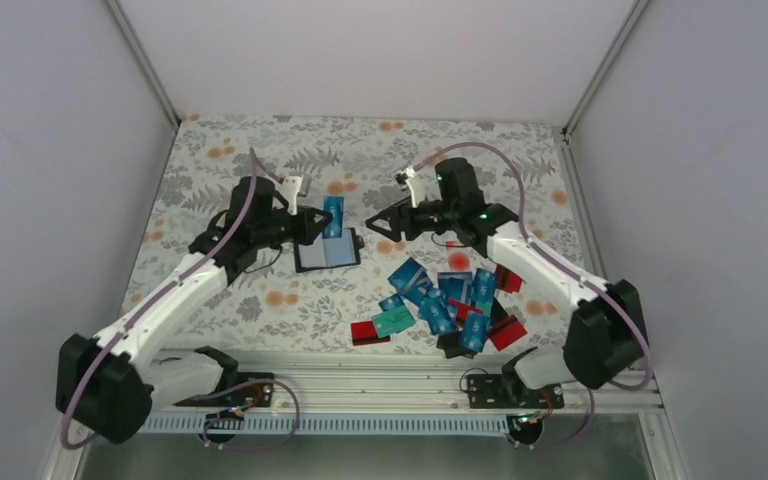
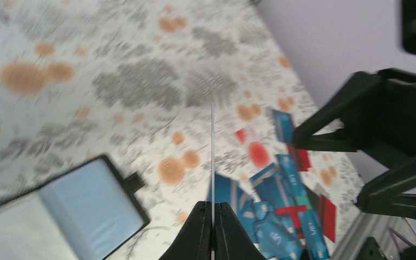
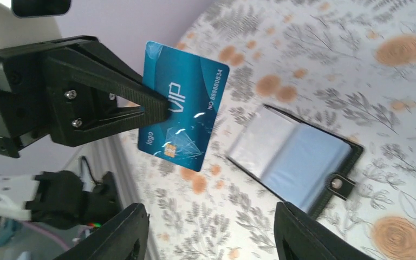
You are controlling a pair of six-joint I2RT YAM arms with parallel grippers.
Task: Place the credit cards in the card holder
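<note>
Two robot arms meet over a floral-patterned table (image 1: 260, 150). The left gripper (image 2: 212, 208) is clamped tight on one blue card (image 3: 184, 119) marked VIP. It pinches the card by one edge, so most of it sticks out free in the air. The card holder (image 1: 327, 252) lies open and flat on the table just below the held card, with its pale grey-blue pockets facing up and a small snap tab at one side. The right gripper (image 3: 216, 227) faces the card from the other side with its jaws spread apart and nothing between them, near the card but not touching it. The other credit cards (image 1: 450, 300), mostly blue with some red and teal, lie in a loose overlapping pile nearer the right arm, apart from the holder. The step in hand appears to be sliding the held card into a pocket. To do it well, the left arm likely needs to bring the card's free edge down to the mouth of a pocket and line it up square with the slot. Feeding it in at a shallow angle looks safer than pushing straight down, which could skid the holder across the cloth. The empty right gripper could press on the holder's other flap to steady it. Which pocket edge is the open one cannot be told from these views.
</note>
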